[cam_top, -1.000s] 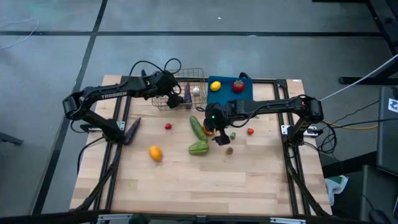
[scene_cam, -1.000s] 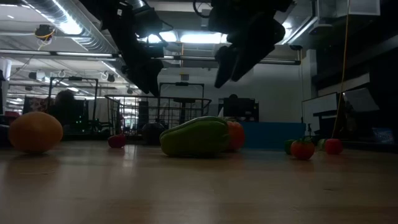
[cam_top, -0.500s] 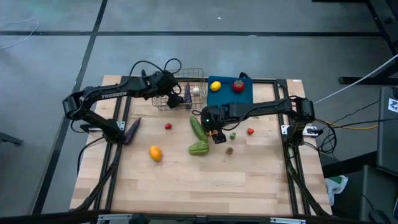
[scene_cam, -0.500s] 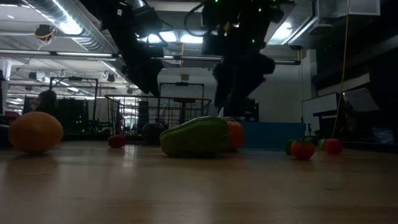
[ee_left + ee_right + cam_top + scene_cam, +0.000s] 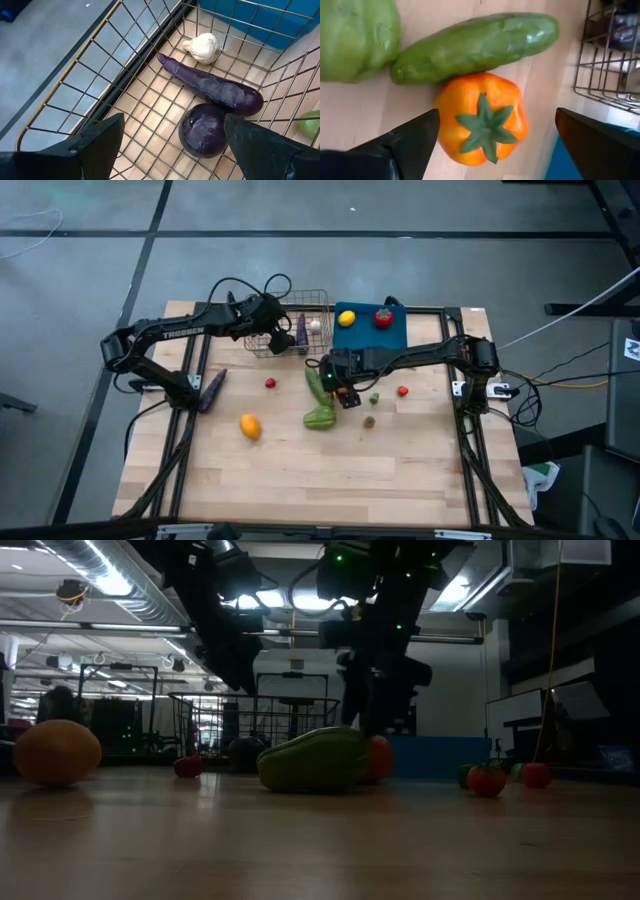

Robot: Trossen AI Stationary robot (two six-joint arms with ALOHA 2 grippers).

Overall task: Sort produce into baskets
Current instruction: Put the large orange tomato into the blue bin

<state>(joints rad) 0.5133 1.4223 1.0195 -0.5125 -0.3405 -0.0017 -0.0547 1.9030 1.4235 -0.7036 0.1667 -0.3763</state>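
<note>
My right gripper (image 5: pixel 497 117) is open and points down over an orange tomato (image 5: pixel 482 120) on the table; its fingers stand on either side of the tomato, apart from it. A green cucumber (image 5: pixel 475 47) touches the tomato, and a green pepper (image 5: pixel 355 37) lies beside the cucumber. In the high view this gripper (image 5: pixel 342 390) covers the tomato. My left gripper (image 5: pixel 172 122) is open and empty above the wire basket (image 5: pixel 300 310), which holds a long eggplant (image 5: pixel 215 87), a round eggplant (image 5: pixel 202 130) and a garlic (image 5: pixel 204 47). The blue bin (image 5: pixel 370 335) holds a lemon (image 5: pixel 346 319) and a red tomato (image 5: pixel 384 317).
On the table lie an orange fruit (image 5: pixel 250 426), a red berry (image 5: pixel 270 383), a purple eggplant (image 5: pixel 212 390) at the left, and small pieces (image 5: pixel 403 391) to the right of my right gripper. The near half of the table has free room.
My right gripper has gone down and a little toward the table's left edge, onto the orange tomato, and has turned to slant less. The tomato, cucumber and pepper have stayed in place.
</note>
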